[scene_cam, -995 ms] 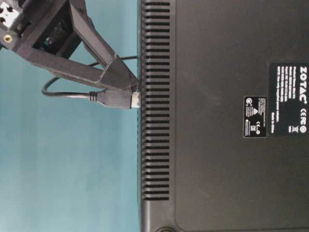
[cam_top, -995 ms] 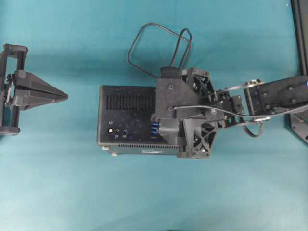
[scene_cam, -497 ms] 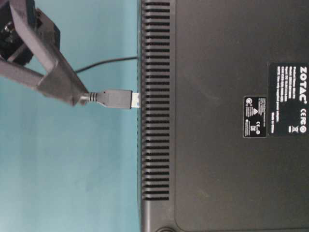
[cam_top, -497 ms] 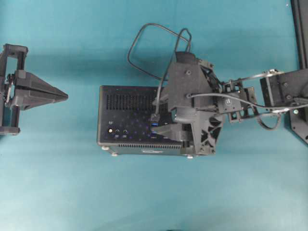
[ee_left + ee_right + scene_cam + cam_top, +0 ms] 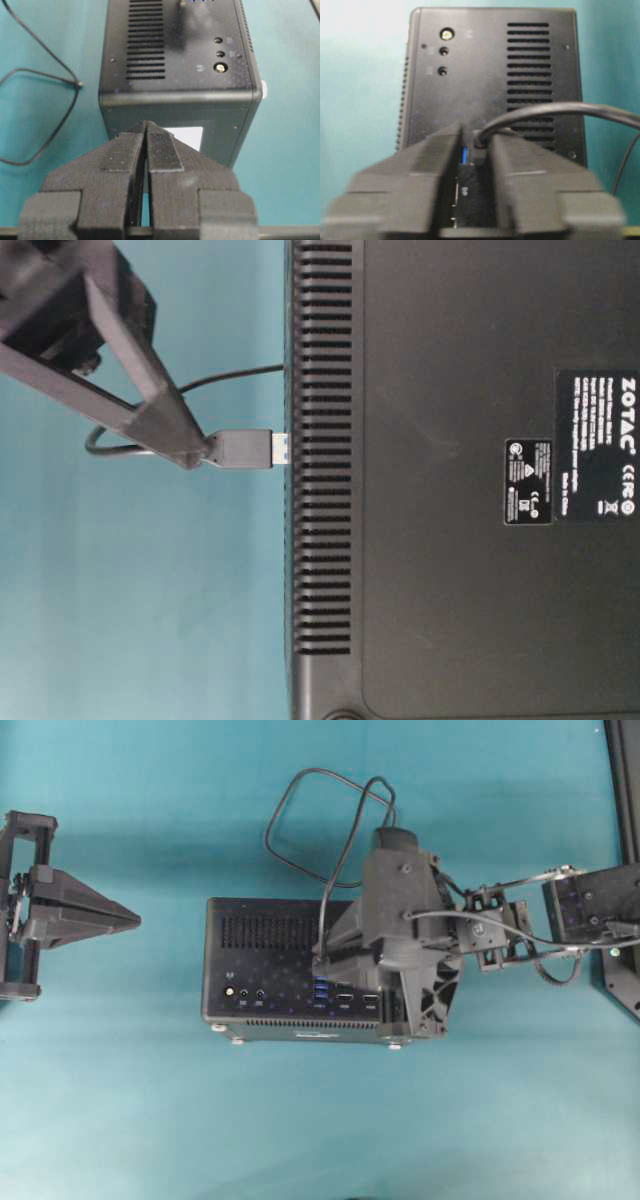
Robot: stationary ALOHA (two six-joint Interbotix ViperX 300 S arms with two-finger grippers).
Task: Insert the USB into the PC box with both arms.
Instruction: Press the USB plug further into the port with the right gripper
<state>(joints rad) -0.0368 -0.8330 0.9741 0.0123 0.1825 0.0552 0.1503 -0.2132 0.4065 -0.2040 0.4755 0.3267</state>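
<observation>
The black PC box lies mid-table with its port face up. It also shows in the table-level view, the left wrist view and the right wrist view. The USB cable loops behind the box. Its black plug stands with its blue tip against the box's port face. My right gripper is over the box, slightly open. Its fingertips sit at the plug's rear, and the cable end lies between the fingers in the right wrist view. My left gripper is shut and empty, left of the box.
A black frame runs along the right edge of the teal table. The free end of the cable curls on the table beside the box. A white label is on the box side facing my left gripper.
My right gripper rose to the plug's rear and narrowed from wide open to slightly open. The plug stays at the port. The left arm has not moved.
</observation>
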